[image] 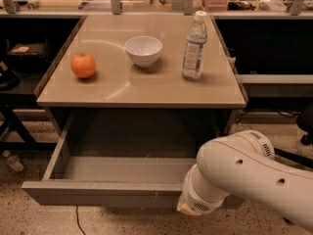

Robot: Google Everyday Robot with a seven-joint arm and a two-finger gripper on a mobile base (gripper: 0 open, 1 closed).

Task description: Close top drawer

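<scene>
- While the top drawer (98, 194) is pulled well out from under the table top (146, 89), its deep grey tray is exposed and its front panel is presented nearest the camera
- The gripper (188, 207) is placed low at the drawer front, right of centre, at the tip of the white arm (244, 173); how far it is opened, or whether anything is held, cannot be told, as it is masked by the wrist
- Contact with the panel is judged likely, though it cannot be confirmed from this angle
- A flat, square push is called for here, not a grasp: the force is best sent straight back along the runners
- As the contact point is set off to the right, the tray could be skewed and jammed, so a slow, even push is preferred
- Nothing in the visible part of the tray is seen to block travel
- The push is best carried through until the front is brought flush under the table edge
- The orange (83, 65), the bowl (143, 50) and the water bottle (194, 45) are stood on top, well apart; a slam is to be avoided, since the upright bottle could be toppled
</scene>
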